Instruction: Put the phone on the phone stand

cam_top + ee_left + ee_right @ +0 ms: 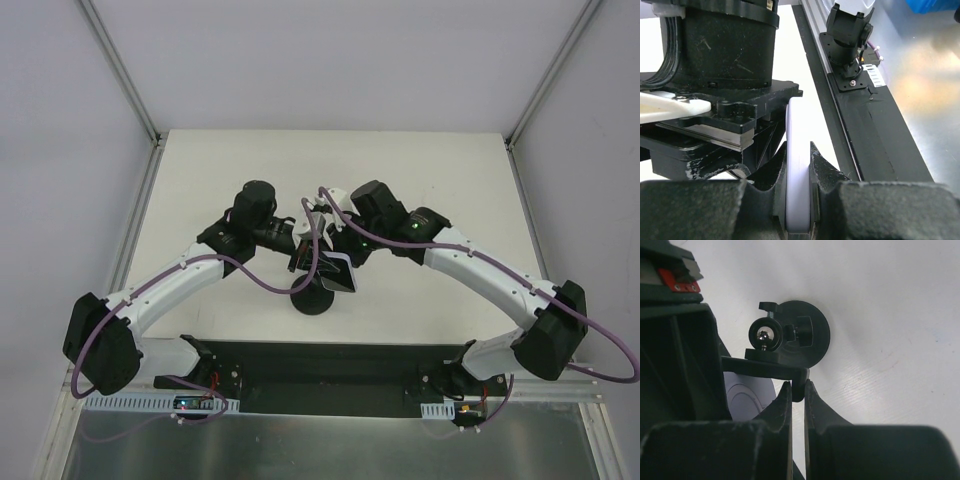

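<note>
Centrally over the table [200, 180], both arms meet above the phone stand [312, 300]. Its round domed base rests on the white surface, just nearer the arm bases than the phone [340, 272]. Left gripper [799, 155]: fingers pressed against the two faces of the phone, which the wrist view shows edge-on as a pale edge [799, 120] of lavender-white with a rounded corner. That edge runs straight away from the fingertips, so the slab's length extends beyond the left gripper toward the right arm's wrist. Right gripper [798, 388]: fingers almost together, pinching the end tab of the stand's black clamp bracket [765, 367]; the ball joint [762, 335] and the round base lie directly beyond. Governing relation: the phone's pale back [747, 400] appears just beside and below the bracket, left of the right fingers, so slab and cradle are close neighbours. Whether the phone is seated in the bracket cannot be told. From above, the phone presents a glossy black face, tilted rather than flat, over the base. Judgement: the left arm, which carries the phone, must supply the seating motion, while the right arm steadies or spreads the clamp.
</note>
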`<state>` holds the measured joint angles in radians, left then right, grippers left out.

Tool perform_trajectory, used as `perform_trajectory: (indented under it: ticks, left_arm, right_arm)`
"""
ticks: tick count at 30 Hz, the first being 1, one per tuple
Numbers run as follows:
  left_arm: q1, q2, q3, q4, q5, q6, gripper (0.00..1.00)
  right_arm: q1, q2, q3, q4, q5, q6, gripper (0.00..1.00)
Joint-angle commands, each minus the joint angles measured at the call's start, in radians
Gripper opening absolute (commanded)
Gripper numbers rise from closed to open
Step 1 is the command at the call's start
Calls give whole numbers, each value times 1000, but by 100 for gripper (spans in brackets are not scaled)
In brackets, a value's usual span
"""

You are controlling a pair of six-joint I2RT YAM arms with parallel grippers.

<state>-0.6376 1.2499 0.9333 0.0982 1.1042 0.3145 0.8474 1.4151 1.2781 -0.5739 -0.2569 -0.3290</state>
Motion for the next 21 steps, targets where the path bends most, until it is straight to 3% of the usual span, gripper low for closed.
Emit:
perform_trajectory:
  ticks: [1,6,8,14,21]
  left_arm:
    - [27,-1,71,34,-30,49,0]
    - [26,-21,62,-7,-67,78,0]
    - [27,-20,70,-35,-98,90,0]
    - [26,-75,33,-63,-392,69,0]
    - [1,-84,42,-187,-708,8,0]
  right_arm:
    - [12,-56,6,-116,-157,-13,1]
    - [5,-76,-3,-127,-118,-18,1]
    - [4,-77,9,-129,-30,26,1]
    - [4,-129,-6,-116,312,211,1]
    - [21,-200,-74,-93,482,369,1]
